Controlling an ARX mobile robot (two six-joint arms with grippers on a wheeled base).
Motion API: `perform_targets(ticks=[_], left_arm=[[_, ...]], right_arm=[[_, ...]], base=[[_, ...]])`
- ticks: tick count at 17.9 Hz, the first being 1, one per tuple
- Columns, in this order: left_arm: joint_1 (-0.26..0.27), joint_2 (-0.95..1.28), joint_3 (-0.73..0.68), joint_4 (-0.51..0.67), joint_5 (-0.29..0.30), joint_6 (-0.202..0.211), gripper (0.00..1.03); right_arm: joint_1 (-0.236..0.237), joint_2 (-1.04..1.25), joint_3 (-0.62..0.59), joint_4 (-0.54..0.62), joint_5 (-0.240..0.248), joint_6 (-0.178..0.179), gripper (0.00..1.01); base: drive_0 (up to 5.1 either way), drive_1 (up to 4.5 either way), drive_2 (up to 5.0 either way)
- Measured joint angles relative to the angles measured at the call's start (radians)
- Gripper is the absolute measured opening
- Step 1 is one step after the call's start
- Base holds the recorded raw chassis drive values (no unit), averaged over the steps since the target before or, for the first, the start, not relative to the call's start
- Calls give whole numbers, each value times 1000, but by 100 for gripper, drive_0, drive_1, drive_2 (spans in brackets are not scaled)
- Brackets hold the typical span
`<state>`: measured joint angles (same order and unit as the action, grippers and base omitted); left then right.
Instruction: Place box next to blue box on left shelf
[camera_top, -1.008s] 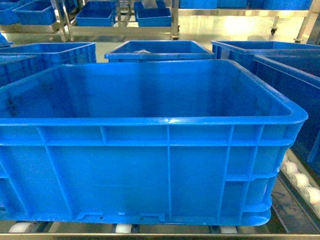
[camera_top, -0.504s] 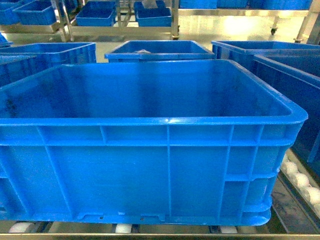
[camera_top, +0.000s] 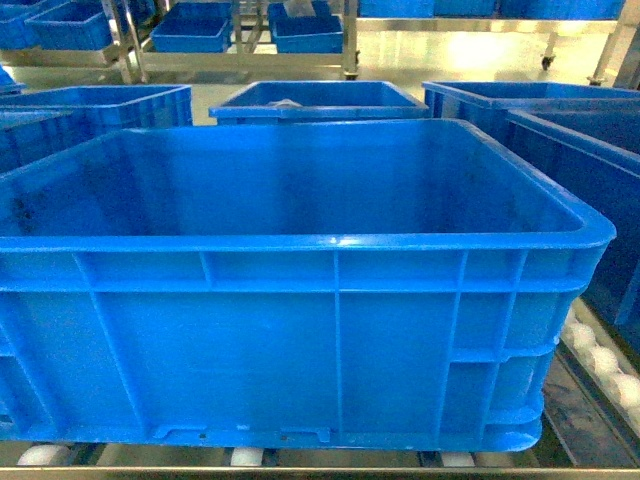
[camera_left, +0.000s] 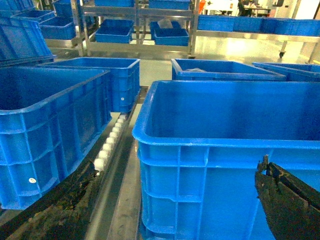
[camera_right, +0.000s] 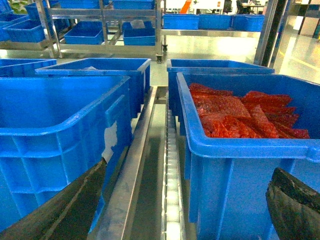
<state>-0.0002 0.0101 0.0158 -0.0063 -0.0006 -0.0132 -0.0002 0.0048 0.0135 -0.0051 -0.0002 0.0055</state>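
My box (camera_top: 300, 300) fills the head view, empty, sitting square on the white rollers of the left shelf (camera_top: 600, 360). In the left wrist view it lies beside a neighbouring blue box (camera_left: 50, 130) on its left, a roller lane showing between the two. On its right, seen from the right wrist, a crate of red bags (camera_right: 240, 120) stands across another open lane.

The biggest risk I judge is the shelf itself: these rollers turn freely, so any nudge as I pull away could send the box rolling along its lane, out of line with the blue box. Next, the thick rolled rim overhangs the walls. If a finger sits under it, lifting my arm would tip or drag the box. Smaller still, I could clip the crate of red bags, which stands close on the right.

My left gripper (camera_left: 175, 200) is spread wide, one dark finger low at the left over the lane, the other at the lower right against the box's near wall; whether it presses there I cannot tell. My right gripper (camera_right: 185, 210) is also spread wide, straddling the lane between my box and the crate of red bags, clasping nothing.
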Motion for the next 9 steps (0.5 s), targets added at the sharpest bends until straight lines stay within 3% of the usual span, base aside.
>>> perform_targets(ticks=[9], left_arm=[[0, 0, 0, 0, 0, 0, 98]], right_arm=[[0, 0, 0, 0, 0, 0, 98]], base=[[0, 0, 0]])
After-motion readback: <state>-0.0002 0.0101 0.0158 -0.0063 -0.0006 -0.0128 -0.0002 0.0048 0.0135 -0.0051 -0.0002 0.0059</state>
